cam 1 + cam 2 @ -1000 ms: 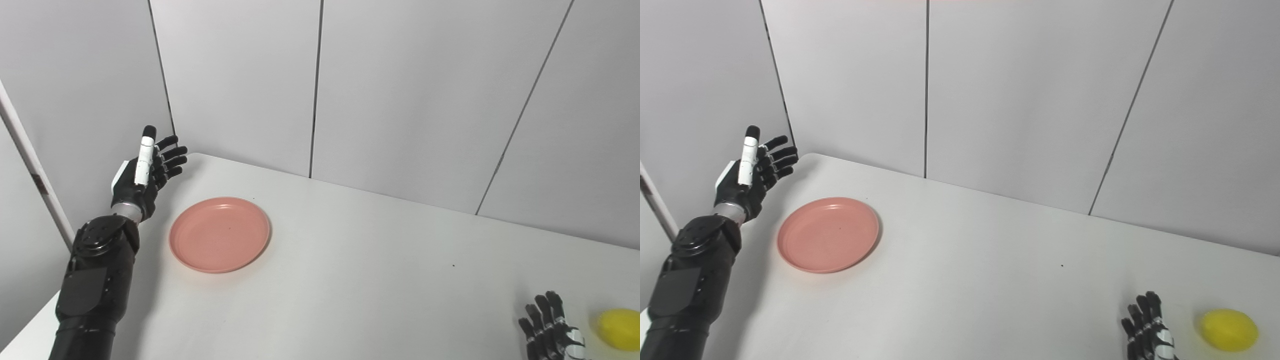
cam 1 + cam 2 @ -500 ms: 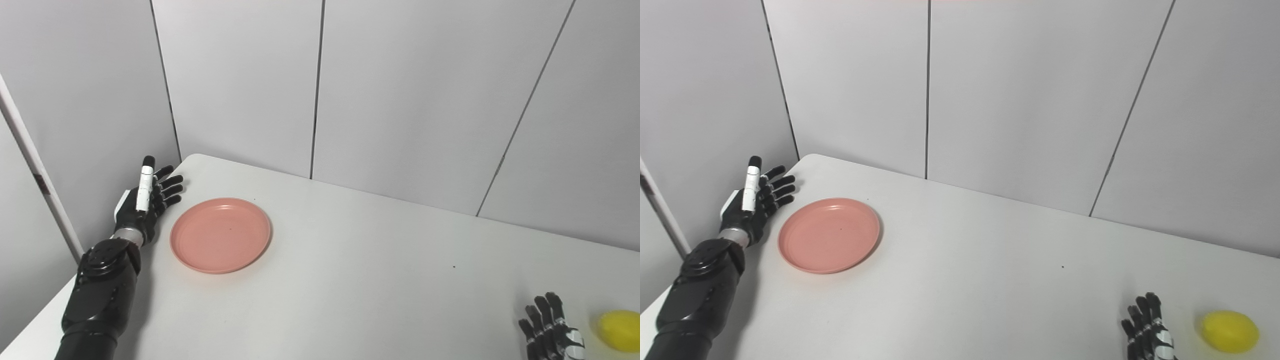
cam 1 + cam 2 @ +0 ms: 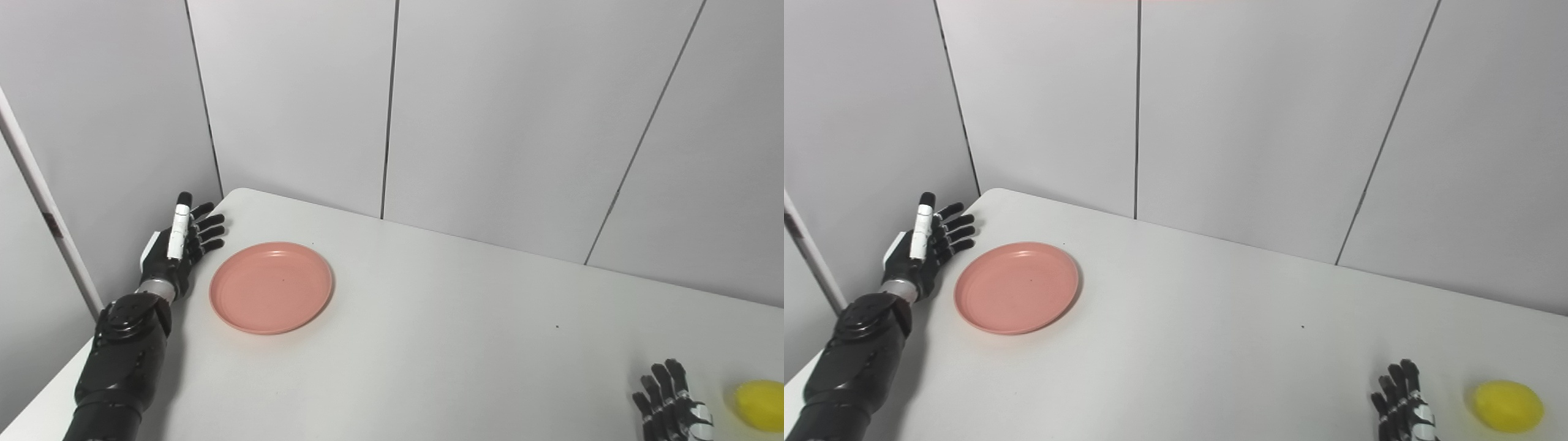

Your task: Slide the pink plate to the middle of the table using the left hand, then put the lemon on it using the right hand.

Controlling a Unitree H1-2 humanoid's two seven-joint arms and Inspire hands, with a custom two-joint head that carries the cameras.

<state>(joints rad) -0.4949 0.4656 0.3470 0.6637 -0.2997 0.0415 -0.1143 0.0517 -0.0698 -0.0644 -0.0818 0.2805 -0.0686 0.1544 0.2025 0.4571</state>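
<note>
A pink plate [image 3: 271,287] lies flat and empty on the left part of the white table [image 3: 441,343]. My left hand [image 3: 177,245] is open, fingers spread, low over the table's left edge just left of the plate, not touching it. A yellow lemon [image 3: 1508,405] lies on the table at the front right. My right hand [image 3: 1402,407] is open at the bottom edge, a short way left of the lemon and apart from it; its palm is cut off by the frame.
Grey wall panels [image 3: 490,110] close off the back and left side of the table. The table's rounded far-left corner [image 3: 239,195] lies just beyond my left hand.
My left hand dropped from raised height down to the table edge beside the plate, then settled. The plate, lemon and right hand stayed put. The camera shifted slightly.
</note>
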